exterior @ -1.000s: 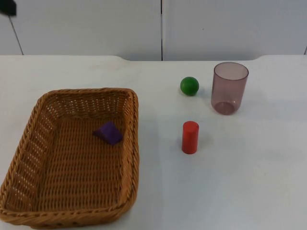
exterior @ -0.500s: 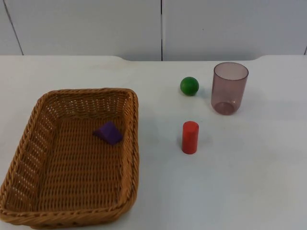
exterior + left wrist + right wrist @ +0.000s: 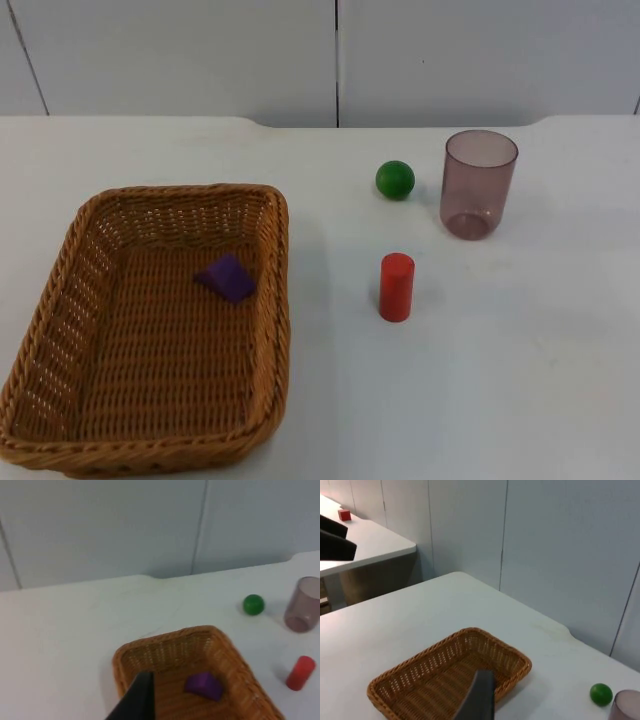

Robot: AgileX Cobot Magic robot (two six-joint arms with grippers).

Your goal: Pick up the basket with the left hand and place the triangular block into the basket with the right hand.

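A brown wicker basket (image 3: 276,300) rests on the white table at the front left. Inside it, near its far right wall, lies the purple triangular block (image 3: 227,277). The left wrist view looks down on the basket (image 3: 165,639) and the block (image 3: 204,685) from high up and behind, so my left gripper (image 3: 140,702) is raised high, back from the basket's near end, holding nothing. My right gripper (image 3: 478,696) is also raised high and back from the table, with the basket (image 3: 445,646) below and ahead of it.
A green ball (image 3: 395,180) and a translucent mauve cup (image 3: 479,184) stand at the back right. An upright red cylinder (image 3: 397,287) stands in front of them, right of the basket. Grey wall panels close the table's far edge.
A black bit of the left arm at the top view's upper left corner one second ago has drawn out of sight. The objects have not moved.
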